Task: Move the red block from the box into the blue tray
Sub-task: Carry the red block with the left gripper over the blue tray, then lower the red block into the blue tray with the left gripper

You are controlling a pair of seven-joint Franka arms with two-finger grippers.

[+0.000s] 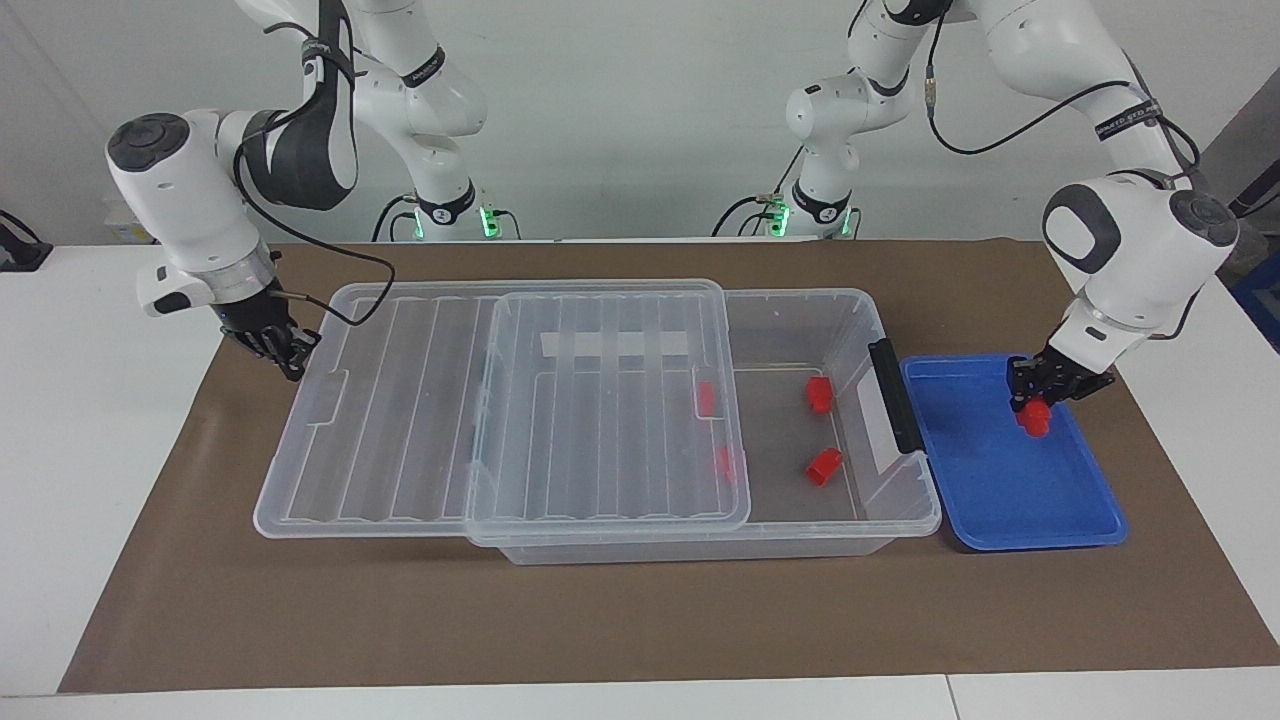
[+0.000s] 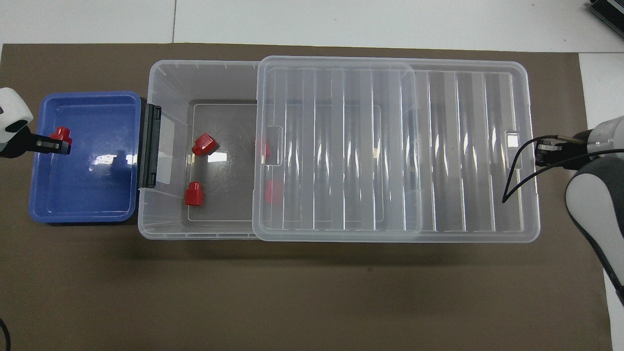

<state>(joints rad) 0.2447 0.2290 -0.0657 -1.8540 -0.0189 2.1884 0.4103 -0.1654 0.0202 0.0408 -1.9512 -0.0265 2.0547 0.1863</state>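
Four red blocks were left in the box (image 1: 880, 330) when I looked across from the facing view: two lay on the bare floor near the handle end, one (image 1: 819, 394) nearer the robots than the other (image 1: 823, 466), and two showed dimly through the lid (image 1: 500, 400), which sat slid toward the right arm's end, I judged to leave that end open for reaching in. The left gripper (image 1: 1035, 408) hung over the blue tray (image 1: 1020, 530), fingers pinched on the red block (image 1: 1033, 418), which stuck out just below the tips and hung well clear of the tray floor. The right gripper (image 1: 292, 362), fingers shut on nothing, stood at the lid's outer edge, seemingly pressing against it, perhaps to keep it pushed aside

From the overhead view, the left gripper (image 2: 51, 144) came in over the tray's (image 2: 87, 214) outer rim, the red block (image 2: 62, 133) between its fingertips and inside the rim, toward the side away from the box (image 2: 204, 73). The right gripper (image 2: 545, 152) rested by the lid (image 2: 390, 146) near its latch notch. My guess: releasing came next
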